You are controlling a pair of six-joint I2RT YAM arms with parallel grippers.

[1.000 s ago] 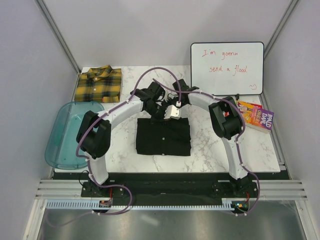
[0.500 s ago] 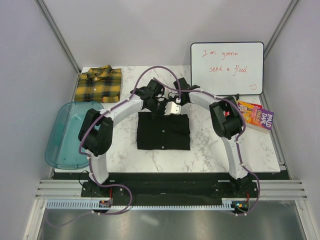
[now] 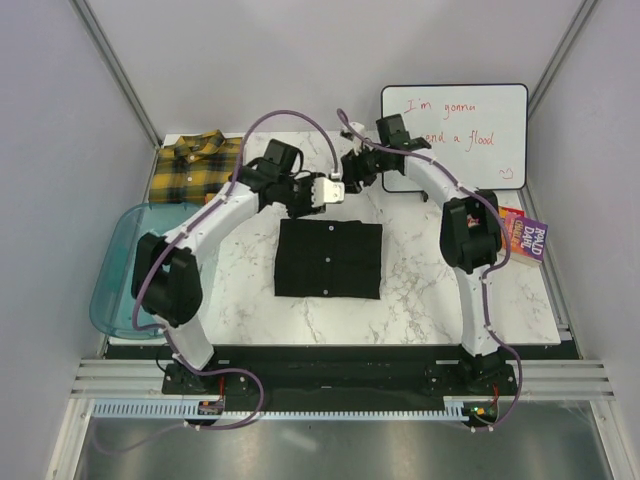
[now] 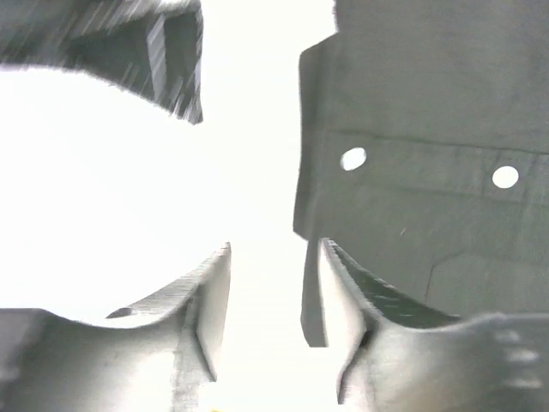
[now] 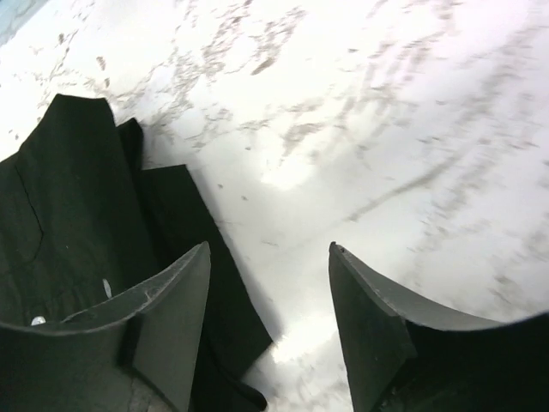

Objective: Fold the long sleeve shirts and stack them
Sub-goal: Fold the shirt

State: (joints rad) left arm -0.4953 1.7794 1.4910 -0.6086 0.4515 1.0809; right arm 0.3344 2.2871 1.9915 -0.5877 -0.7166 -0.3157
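Observation:
The black long sleeve shirt (image 3: 328,258) lies folded into a rectangle mid-table, its white buttons showing. In the left wrist view the black shirt (image 4: 429,172) sits to the right of the fingers, and in the right wrist view the black shirt (image 5: 77,215) sits to their left. The yellow-and-black plaid shirt (image 3: 195,165) lies folded at the far left corner. Just beyond the black shirt's far edge, my left gripper (image 3: 322,194) (image 4: 274,249) is open with nothing in it. My right gripper (image 3: 352,170) (image 5: 269,249) is also open and holds nothing, over bare marble.
A translucent blue tub (image 3: 120,270) hangs off the table's left edge. A whiteboard (image 3: 455,135) with red writing leans at the back right, close behind the right arm. A paperback book (image 3: 520,235) lies at the right edge.
Both grippers have opened and let go of the black shirt's far edge. They have drawn back and up toward the far side, and the shirt now lies flat.

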